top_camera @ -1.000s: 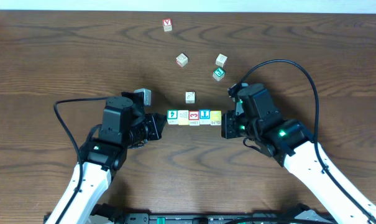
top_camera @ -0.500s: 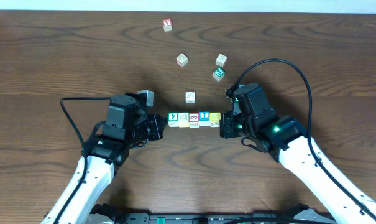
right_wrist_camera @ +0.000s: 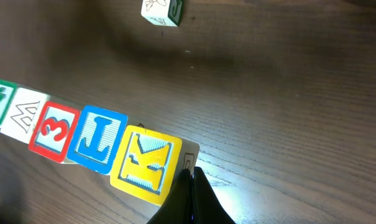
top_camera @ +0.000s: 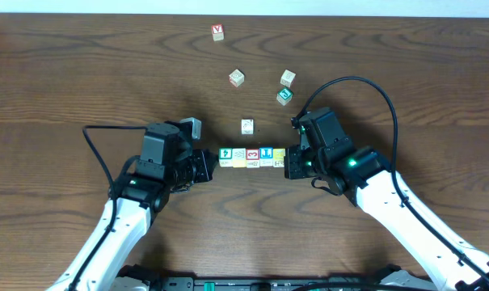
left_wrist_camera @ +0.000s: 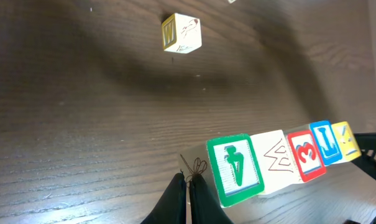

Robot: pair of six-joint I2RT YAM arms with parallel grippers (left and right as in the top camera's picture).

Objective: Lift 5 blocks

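Status: the blocks (top_camera: 252,154) sit in one straight row mid-frame in the overhead view, faces butted together. From frame left to frame right they are green (top_camera: 225,153), cream (top_camera: 238,154), red "3" (top_camera: 252,153), blue (top_camera: 266,153) and yellow (top_camera: 279,153).

My left end effector (top_camera: 208,164) is pinched fully closed with nothing in it. In the left wrist view its tips (left_wrist_camera: 188,182) are right at the outer edge of the green block (left_wrist_camera: 235,169) (touching or a hair off, can't tell).

My right end effector (top_camera: 292,164) is also fully closed and empty. Its tips (right_wrist_camera: 189,180) are against the outer side of the yellow block (right_wrist_camera: 144,164).

Key geometry: the row's long axis runs left-right across the frame, straight between my two tips. Left arm owns the green end, right arm owns the yellow end. My read is that the lift works as an end-to-end squeeze along that axis, with both arms now lowering together.

Risk as I see it: if the push is off-axis, the row buckles at the middle joints (cream/red/blue have no support of their own).

Can't tell whether the row is off the table (top_camera: 82,73).

The spare cubes are well clear, further up the frame, including the red "V" cube (top_camera: 218,31). The nearest loose cube (top_camera: 246,126) is just above the row and not touching it.
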